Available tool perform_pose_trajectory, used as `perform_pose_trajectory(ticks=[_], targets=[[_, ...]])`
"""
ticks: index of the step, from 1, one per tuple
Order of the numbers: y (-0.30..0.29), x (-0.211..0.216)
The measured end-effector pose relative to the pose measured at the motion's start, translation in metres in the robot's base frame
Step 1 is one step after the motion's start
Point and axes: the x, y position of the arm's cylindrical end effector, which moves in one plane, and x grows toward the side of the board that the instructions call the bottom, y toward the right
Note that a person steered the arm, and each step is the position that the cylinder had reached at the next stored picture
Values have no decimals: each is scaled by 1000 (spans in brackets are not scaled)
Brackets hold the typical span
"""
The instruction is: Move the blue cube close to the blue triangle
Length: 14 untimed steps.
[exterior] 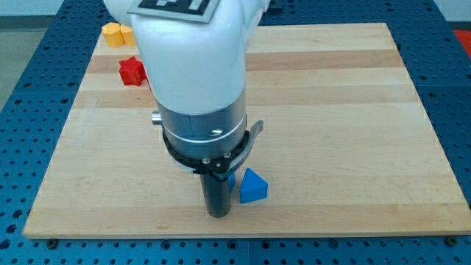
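Note:
The blue triangle [254, 186] lies on the wooden board [331, 110] near the view's bottom, just right of my rod. A sliver of blue, which may be the blue cube [231, 179], shows between the rod and the triangle; most of it is hidden by the arm. My tip [218, 214] rests on the board just left of and slightly below the triangle. The white and grey arm body covers the board's middle left.
A red block [132, 71] sits at the upper left of the board. A yellow-orange block [115, 34] sits at the top left corner, partly hidden by the arm. A blue perforated table surrounds the board.

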Motion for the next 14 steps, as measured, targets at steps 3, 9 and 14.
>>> perform_pose_trajectory(ticks=[3,9,14], targets=[[-83,-35],[-87,-44],[-18,-47]])
